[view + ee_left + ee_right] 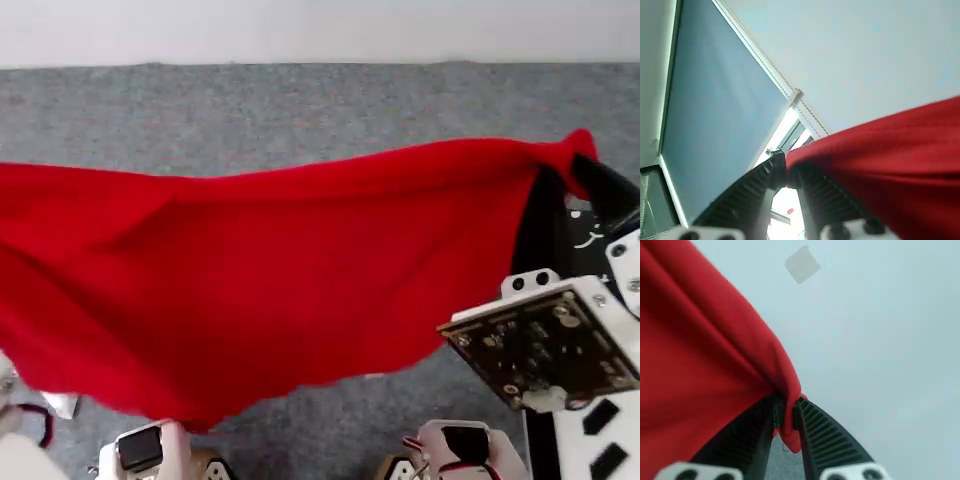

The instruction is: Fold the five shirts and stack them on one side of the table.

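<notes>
From above, a grey table (300, 105) runs back to a pale wall (320, 30). Two arm bases (150, 450) sit at the near edge. An arm's bare circuit board (545, 350) pushes in at the right and covers part of the table there. The red shirt (260, 270) hangs spread in the air across almost the whole width and hides the middle of the table. Its upper edge is pulled nearly taut up to a bunched corner at the far right, and its lower hem sags in a loose curve. A dark shape lies just below that corner; it is the right gripper's black fingers.

The left wrist view looks upward at a blue-grey blind (715, 125), its cord (765, 60) and a pale ceiling. The left gripper (786, 162) has its ribbed fingers pressed together on a folded edge of the shirt, which streams away in soft pleats.

In the right wrist view, a pale wall carries a square fitting (802, 263). The right gripper (787, 406) is clamped on a gathered red corner, and cloth drapes over one finger.
</notes>
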Robot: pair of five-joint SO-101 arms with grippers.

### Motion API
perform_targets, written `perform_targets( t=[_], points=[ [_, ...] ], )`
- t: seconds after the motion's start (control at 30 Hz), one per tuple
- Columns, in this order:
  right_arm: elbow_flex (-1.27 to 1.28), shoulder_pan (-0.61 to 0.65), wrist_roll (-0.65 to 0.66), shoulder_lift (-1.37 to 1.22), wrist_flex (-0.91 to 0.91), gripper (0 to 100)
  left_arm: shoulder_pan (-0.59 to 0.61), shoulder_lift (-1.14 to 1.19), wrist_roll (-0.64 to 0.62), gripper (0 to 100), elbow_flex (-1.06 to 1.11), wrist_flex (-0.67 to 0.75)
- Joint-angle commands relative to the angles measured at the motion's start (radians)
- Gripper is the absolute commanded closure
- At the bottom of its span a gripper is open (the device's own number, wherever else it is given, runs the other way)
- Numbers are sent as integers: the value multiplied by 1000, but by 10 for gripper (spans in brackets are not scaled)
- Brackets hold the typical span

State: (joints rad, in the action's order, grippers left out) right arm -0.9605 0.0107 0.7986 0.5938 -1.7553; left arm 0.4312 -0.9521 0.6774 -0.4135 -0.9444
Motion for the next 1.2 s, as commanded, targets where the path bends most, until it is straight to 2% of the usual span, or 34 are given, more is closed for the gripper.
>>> perform_targets(
  t=[0.0,0.13,0.23,0.37,0.53,0.77,0.97,1.17],
  points=[
    [-11,-18,9,2,-33,988,8,2,9,985,-31,-107],
    [0,-18,9,-5,-35,988,8,5,51,985,-27,-241],
    [112,-16,8,-4,-35,988,6,14,91,985,10,-344],
    [365,-13,6,-4,-28,988,5,14,173,985,225,-334],
    [709,15,8,-5,87,988,-60,12,244,985,598,-176],
    [1109,53,9,-7,507,988,-163,110,245,985,995,189],
    [1254,48,32,-116,800,988,-164,420,249,985,958,393],
    [1172,47,94,-340,1046,988,-173,756,250,985,670,419]
  ],
)
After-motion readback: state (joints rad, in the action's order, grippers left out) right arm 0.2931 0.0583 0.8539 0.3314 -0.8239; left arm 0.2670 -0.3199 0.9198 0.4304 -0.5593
